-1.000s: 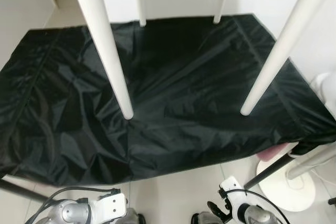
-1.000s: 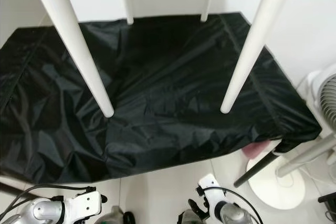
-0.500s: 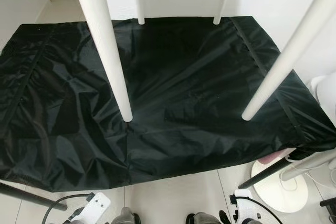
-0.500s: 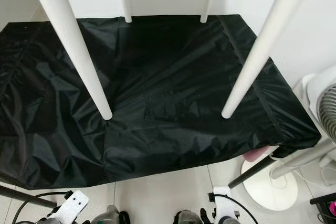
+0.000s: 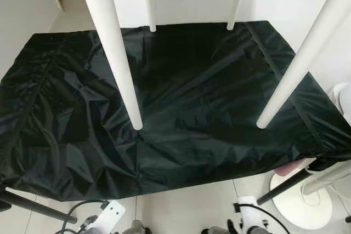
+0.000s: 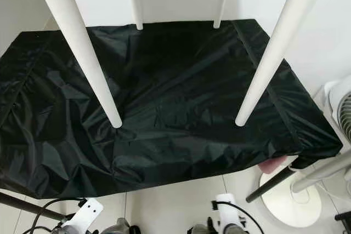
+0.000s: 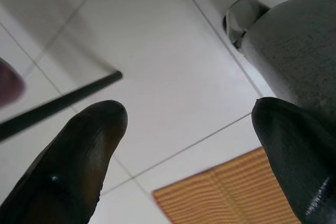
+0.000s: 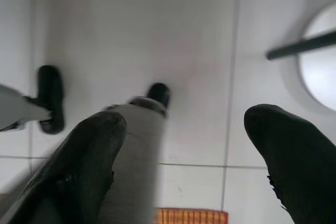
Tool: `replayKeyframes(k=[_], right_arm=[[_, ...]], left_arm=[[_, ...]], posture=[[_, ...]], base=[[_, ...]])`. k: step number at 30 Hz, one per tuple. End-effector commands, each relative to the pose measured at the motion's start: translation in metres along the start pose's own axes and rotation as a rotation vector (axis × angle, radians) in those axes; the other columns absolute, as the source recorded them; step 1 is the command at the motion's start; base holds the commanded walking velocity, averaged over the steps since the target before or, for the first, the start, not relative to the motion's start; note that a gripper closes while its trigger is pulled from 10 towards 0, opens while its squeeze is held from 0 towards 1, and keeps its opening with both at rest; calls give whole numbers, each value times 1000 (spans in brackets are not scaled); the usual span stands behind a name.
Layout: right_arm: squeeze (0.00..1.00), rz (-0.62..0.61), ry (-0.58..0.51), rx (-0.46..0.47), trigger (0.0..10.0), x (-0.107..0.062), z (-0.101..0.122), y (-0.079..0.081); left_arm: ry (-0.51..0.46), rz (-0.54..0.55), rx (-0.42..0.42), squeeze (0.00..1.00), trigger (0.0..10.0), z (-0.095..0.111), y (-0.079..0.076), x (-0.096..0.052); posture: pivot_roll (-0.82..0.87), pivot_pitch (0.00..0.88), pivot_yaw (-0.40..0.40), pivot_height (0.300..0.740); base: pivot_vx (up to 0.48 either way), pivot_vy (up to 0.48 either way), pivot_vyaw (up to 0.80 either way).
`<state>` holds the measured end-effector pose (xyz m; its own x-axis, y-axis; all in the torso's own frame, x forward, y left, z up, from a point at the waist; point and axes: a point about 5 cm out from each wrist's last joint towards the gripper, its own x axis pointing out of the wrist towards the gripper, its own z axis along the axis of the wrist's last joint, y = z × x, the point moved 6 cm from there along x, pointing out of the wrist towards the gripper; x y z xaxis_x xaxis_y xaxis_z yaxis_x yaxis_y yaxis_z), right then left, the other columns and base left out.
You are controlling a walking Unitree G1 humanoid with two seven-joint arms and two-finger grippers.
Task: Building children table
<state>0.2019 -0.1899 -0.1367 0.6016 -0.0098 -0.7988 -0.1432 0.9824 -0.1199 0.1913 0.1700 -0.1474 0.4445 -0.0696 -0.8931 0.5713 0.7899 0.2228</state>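
Black sheet (image 5: 186,108) covers the desk across most of the frame. Four white table legs (image 5: 118,64) hang into view from the top edge: two near ones ending mid-frame over the sheet, two far ones at the upper centre. Fan base (image 5: 307,201) sits lower right on the white tile floor (image 5: 186,206). Left claw (image 7: 184,145) spread, holding nothing, over floor tiles. Right claw (image 8: 184,150) likewise spread and unloaded above tile.
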Motion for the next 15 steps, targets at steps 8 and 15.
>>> replayKeyframes(k=[8,15], right_arm=[[0,56,46,-28,10000,1,-6,23],[0,61,46,-40,10000,2,-5,24]], left_arm=[[-87,-109,162,0,10000,34,-42,4],[-66,-109,66,0,10000,30,-38,4]], posture=[[-62,15,42,740],[-73,0,40,740]], base=[[0,0,0],[0,0,0]])
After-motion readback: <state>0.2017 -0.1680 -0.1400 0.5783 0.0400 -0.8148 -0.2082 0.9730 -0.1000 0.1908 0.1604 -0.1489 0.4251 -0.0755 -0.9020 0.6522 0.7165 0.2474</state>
